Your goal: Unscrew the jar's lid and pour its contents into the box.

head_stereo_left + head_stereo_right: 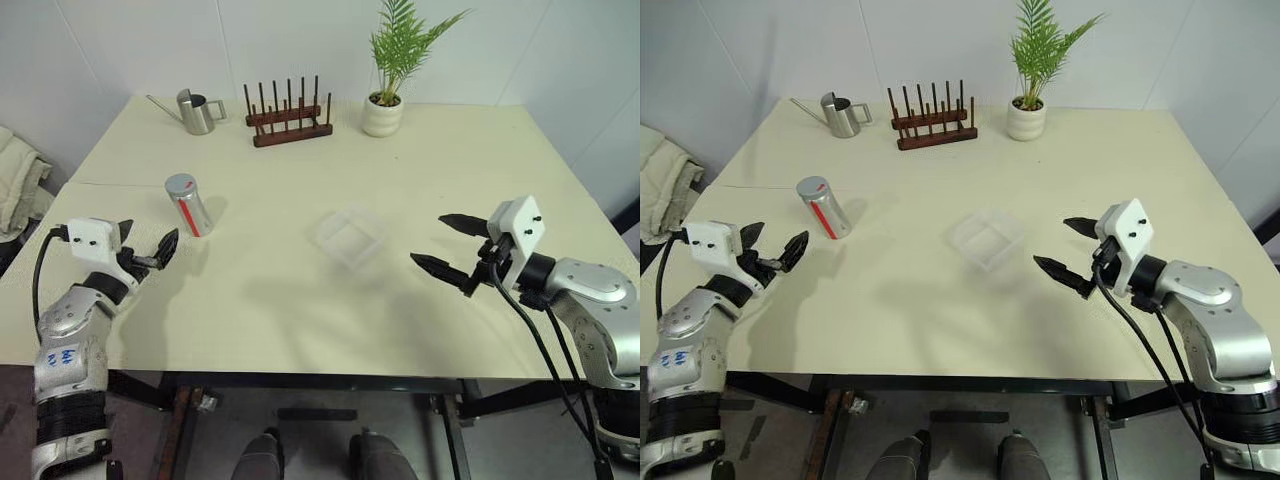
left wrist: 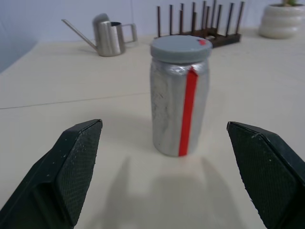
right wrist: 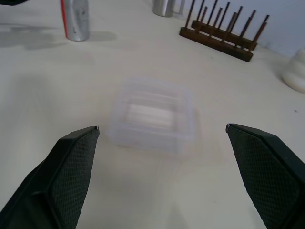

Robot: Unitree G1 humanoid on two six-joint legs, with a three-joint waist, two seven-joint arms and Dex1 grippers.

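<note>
Left wrist view gives you the cleanest line on the job: the jar stands upright on the table dead ahead between the left gripper's two black fingers, lid seated on top with its small red mark toward the far right edge. The step in hand looks like the approach for a body grip. Drive the left gripper straight in, keep the wrist level, and close on the lower silver wall rather than near the cap, so the other hand has room to turn the lid. Go slowly at contact; a tall, narrow jar will likely tip if one finger arrives first.

Both sets of jaws stand wide apart and hold nothing, touching nothing. The right gripper hangs over the near right of the table, aimed at the box, a clear tray near mid-table and well right of the jar. The contents can't be seen with the lid on.
</note>
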